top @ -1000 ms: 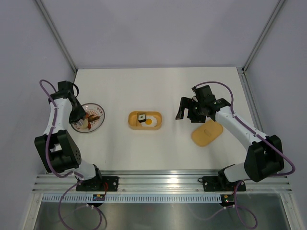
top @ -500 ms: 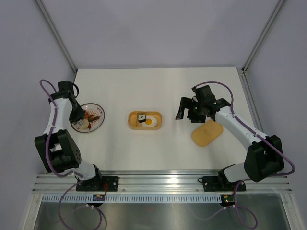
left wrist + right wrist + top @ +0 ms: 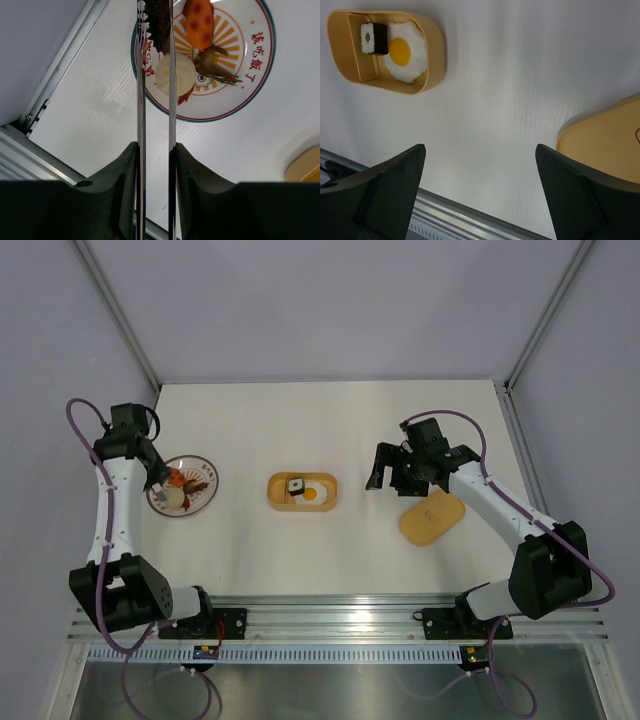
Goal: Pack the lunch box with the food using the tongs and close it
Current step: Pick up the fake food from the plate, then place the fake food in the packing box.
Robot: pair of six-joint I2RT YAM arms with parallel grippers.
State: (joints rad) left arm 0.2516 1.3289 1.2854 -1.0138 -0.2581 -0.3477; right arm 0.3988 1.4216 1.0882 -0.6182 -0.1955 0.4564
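My left gripper (image 3: 155,147) is shut on the silver tongs (image 3: 171,100), over the patterned plate (image 3: 205,490) at the left. The tong tips press on both sides of a dark brown piece of food (image 3: 157,22). An orange-red piece (image 3: 199,22), a whitish round piece (image 3: 182,75) and a brown-green piece (image 3: 215,62) lie on the plate (image 3: 250,75). The yellow lunch box (image 3: 272,490) stands open mid-table, holding a fried egg (image 3: 405,52) and a sushi roll (image 3: 374,38). Its lid (image 3: 431,517) lies to the right. My right gripper (image 3: 480,150) hovers open and empty between box and lid.
A metal rail (image 3: 60,65) runs along the table's left edge close to the plate. Another rail (image 3: 470,220) borders the near edge. Grey walls enclose the table on three sides.
The left gripper has squeezed the tongs narrower onto the dark brown piece. The left arm's elbow has moved back toward the near rail. The right arm has not moved.
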